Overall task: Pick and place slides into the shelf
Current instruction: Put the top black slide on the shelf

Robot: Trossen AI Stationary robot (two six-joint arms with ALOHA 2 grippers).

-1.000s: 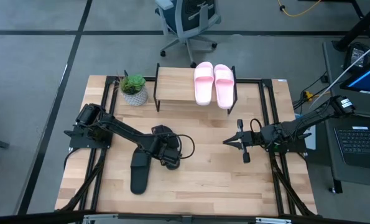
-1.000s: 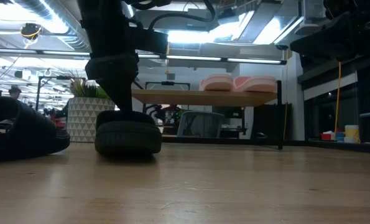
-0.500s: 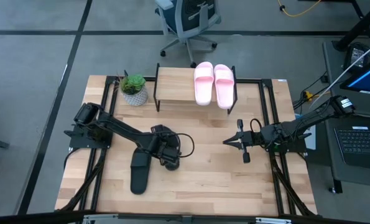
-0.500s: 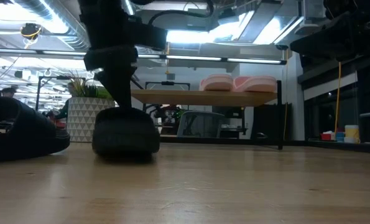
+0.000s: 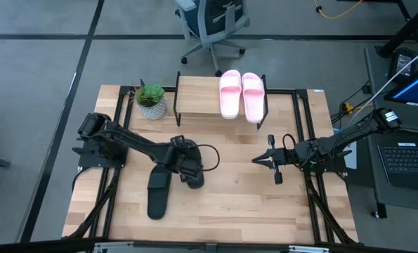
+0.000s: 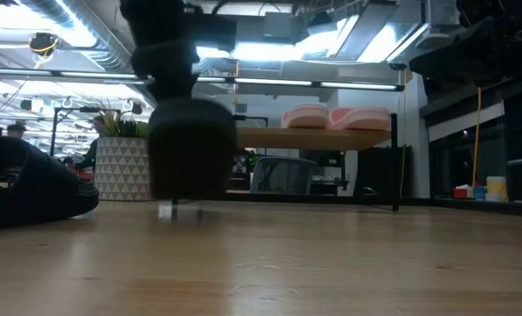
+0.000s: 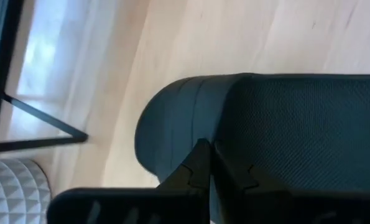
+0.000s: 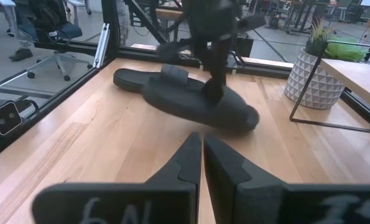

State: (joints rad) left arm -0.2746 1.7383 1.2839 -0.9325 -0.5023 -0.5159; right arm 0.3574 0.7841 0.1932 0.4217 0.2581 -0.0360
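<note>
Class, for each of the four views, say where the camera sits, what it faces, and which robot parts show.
High: overhead, facing down; both arms, shelf.
Low: tabletop level, facing the shelf; left arm.
Left wrist: on the left arm, over the black slide; own fingers.
Right wrist: facing that slide; right tool shut.
All share the slide.

No lettering reads clearly anywhere. Pale marks on the right gripper [image 8: 201,163], just behind its jaws, stay illegible.

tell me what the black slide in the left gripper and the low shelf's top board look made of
Matte black slide sandal: probably soft foam or rubber; the left wrist view shows a fine pebbled texture without shine. Light rectangular shelf top board: looks like pale wood, unglossed, though the grain is too small to confirm.
</note>
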